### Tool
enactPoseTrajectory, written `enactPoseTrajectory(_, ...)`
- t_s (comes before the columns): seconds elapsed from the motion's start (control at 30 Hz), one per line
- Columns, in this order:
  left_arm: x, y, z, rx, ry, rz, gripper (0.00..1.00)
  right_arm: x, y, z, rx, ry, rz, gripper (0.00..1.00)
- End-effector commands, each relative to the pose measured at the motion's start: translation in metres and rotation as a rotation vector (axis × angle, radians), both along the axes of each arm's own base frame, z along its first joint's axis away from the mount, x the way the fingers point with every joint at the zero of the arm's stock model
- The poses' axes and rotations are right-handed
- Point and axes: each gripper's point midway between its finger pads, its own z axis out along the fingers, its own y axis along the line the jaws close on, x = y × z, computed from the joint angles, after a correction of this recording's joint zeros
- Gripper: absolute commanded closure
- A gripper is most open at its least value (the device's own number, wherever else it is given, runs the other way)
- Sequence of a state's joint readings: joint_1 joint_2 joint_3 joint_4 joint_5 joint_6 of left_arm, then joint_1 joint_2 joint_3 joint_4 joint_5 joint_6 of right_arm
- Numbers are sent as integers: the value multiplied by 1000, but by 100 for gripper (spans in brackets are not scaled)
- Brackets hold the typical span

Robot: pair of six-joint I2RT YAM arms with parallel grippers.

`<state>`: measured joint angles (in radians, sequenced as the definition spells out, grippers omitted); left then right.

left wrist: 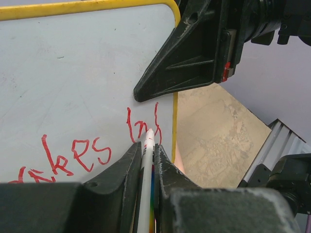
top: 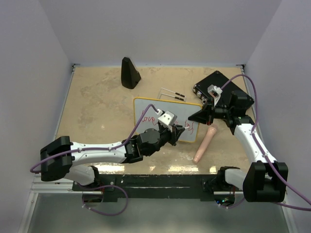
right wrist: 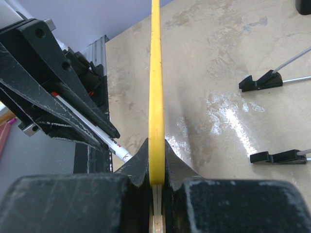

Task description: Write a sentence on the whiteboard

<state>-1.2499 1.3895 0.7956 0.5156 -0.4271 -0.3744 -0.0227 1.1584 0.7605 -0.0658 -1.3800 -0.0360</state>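
Observation:
The whiteboard [top: 181, 110] is held up off the table, white with a yellow rim [right wrist: 155, 73]. My left gripper [top: 181, 130] is shut on a white marker [left wrist: 146, 165], whose red tip touches the board by its right edge at the end of the sentence [left wrist: 77, 155], written in red handwriting. My right gripper [top: 203, 115] is shut on the board's right rim, the yellow edge pinched between its jaws [right wrist: 155, 145]. It shows as a black wedge [left wrist: 194, 53] in the left wrist view. In the top view the left gripper hides part of the writing [top: 147, 118].
A pink cylinder-like object [top: 204, 144] lies just right of the board. Two wire stands with black feet [top: 172, 93] [right wrist: 262, 80] rest behind it. A black cone [top: 130, 73] stands at the back, and a black box [top: 228, 92] sits at the back right.

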Motion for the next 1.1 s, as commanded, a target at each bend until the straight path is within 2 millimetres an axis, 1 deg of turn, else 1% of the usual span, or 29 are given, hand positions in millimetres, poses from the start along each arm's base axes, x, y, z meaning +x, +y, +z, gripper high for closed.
enactPoseTrajectory(0.0, 8, -8, 31, -79, -36, 16, 100, -11, 2, 14, 32, -47, 59, 100)
enactPoseTrajectory(0.5, 16, -14, 27, -73, -34, 26, 100, -11, 2, 14, 33, -48, 61, 100)
enactPoseTrajectory(0.73, 19, -19, 32, -89, -38, 17, 100, -11, 2, 14, 32, -50, 59, 100)
enactPoseTrajectory(0.87, 15, -21, 37, -98, -45, -9, 100, -11, 2, 14, 32, -51, 59, 100)
enactPoseTrajectory(0.9, 11, -22, 37, -99, -45, -30, 100, -11, 2, 14, 32, -51, 59, 100)
enactPoseTrajectory(0.97, 8, -20, 44, -117, -52, -46, 100, -11, 2, 14, 32, -51, 58, 100)
enactPoseTrajectory(1.0, 3, -21, 43, -116, -53, -76, 100, -11, 2, 15, 31, -53, 58, 100)
enactPoseTrajectory(1.03, 0, -19, 49, -129, -58, -85, 100, -11, 2, 14, 32, -50, 58, 100)
enactPoseTrajectory(1.07, -2, -17, 47, -128, -56, -96, 100, -11, 2, 14, 32, -51, 58, 100)
